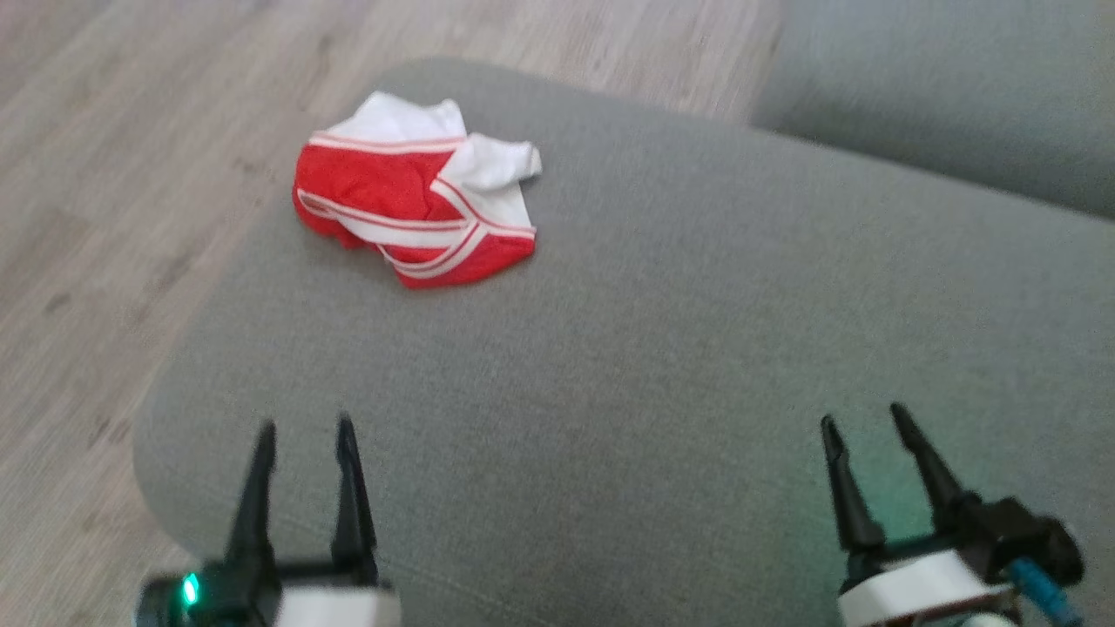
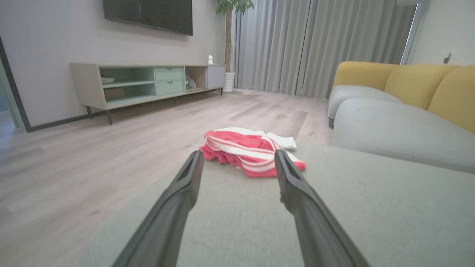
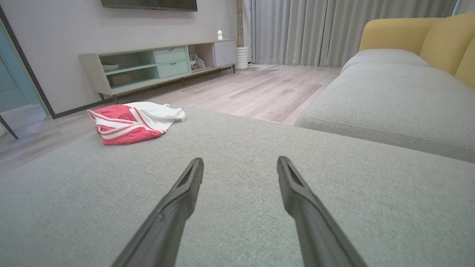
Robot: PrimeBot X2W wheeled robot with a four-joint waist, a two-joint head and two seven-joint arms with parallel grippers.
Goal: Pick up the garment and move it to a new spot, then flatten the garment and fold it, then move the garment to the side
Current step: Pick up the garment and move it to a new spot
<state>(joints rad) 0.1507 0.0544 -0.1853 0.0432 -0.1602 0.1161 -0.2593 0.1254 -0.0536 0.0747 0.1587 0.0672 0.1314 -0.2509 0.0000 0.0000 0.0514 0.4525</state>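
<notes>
Nothing done yet: red-and-white garment (image 1: 416,209) lies crumpled near sofa cushion's (image 1: 662,366) far-left corner; left gripper (image 1: 305,433) and right gripper (image 1: 864,421) spread, empty.

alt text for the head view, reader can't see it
A crumpled red and white garment lies near the far left corner of a grey cushion, with wood floor beyond. The left gripper and right gripper are open at the bottom edge, both apart from it.
</notes>
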